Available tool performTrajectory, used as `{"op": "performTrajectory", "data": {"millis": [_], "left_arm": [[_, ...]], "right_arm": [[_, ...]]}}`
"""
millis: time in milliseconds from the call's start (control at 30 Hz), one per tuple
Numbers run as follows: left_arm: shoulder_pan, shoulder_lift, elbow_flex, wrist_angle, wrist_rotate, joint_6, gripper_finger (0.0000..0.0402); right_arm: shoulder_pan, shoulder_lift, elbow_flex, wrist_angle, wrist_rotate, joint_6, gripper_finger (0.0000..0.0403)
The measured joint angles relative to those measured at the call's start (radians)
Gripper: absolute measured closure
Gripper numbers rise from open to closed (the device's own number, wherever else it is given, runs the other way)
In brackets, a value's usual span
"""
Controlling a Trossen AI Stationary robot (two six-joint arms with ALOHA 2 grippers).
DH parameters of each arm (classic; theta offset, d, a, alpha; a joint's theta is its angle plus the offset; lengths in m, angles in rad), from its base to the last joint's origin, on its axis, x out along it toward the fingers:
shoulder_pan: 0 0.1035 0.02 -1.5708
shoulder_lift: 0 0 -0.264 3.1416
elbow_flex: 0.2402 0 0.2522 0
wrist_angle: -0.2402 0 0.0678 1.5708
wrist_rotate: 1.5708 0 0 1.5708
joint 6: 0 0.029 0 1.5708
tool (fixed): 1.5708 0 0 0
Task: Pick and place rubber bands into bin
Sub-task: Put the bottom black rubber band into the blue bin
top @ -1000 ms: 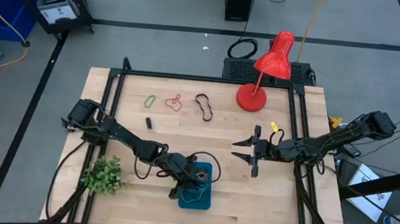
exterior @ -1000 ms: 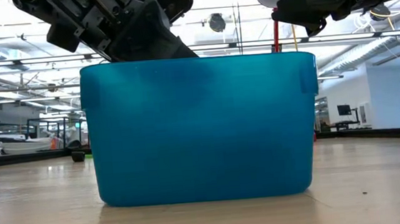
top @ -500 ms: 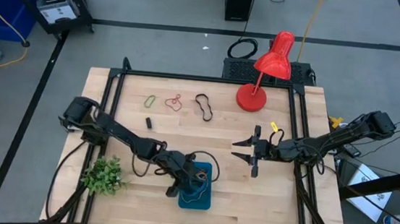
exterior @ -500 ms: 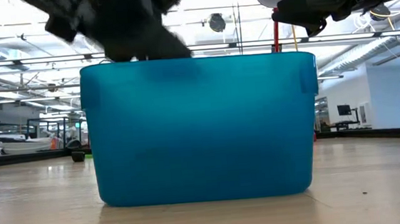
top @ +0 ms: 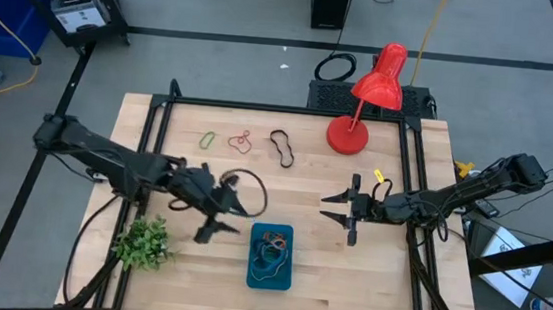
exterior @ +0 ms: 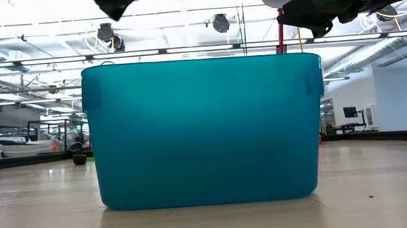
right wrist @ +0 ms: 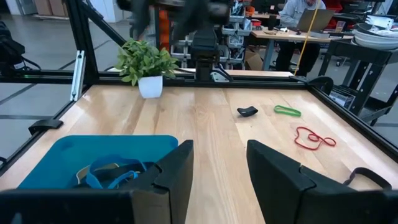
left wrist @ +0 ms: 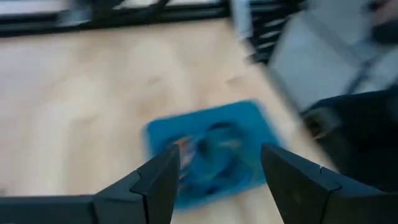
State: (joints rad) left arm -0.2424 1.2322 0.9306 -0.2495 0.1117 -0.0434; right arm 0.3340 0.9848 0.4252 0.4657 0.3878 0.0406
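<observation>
Left gripper [top: 219, 217] empty, fingers spread, beside bin [top: 271, 258] holding several bands; right gripper [top: 335, 208] spread, idle; next, approach black band [top: 281, 146] low, pinching one strand.

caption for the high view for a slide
Left claw open beside the bin of rubber bands; three more bands remain.

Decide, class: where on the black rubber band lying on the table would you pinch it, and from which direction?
Come straight down on the black rubber band and pinch it at its narrow waist, where both strands run close together. It lies flat on the table, so a side approach finds no edge. The open right gripper is nearest.
</observation>
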Motion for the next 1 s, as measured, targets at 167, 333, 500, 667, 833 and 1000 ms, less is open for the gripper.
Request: {"op": "performTrajectory", "data": {"millis": [167,333,500,667,833,1000], "left_arm": [[0.008,-0.065,0.000,-0.264,-0.334,-0.065,0.0169],[0.028,-0.050,-0.005,-0.538,-0.576,-0.258,0.0169],[0.069,0.005,-0.051,-0.658,-0.612,-0.412,0.0169],[0.117,0.070,-0.102,-0.657,-0.613,-0.522,0.0169],[0.152,0.166,-0.126,-0.657,-0.610,-0.519,0.0169],[0.174,0.267,-0.128,-0.641,-0.604,-0.518,0.0170]], "right_arm": [[0.000,0.000,0.000,-0.006,0.000,0.000,0.0257],[0.000,0.000,0.000,-0.008,0.001,-0.002,0.0257],[0.000,0.000,0.000,-0.018,0.002,-0.007,0.0257],[-0.001,0.000,0.000,-0.035,0.003,-0.025,0.0257],[-0.001,0.000,0.000,-0.033,0.003,-0.026,0.0257],[-0.001,0.000,0.000,-0.037,0.004,-0.026,0.0257]]}}
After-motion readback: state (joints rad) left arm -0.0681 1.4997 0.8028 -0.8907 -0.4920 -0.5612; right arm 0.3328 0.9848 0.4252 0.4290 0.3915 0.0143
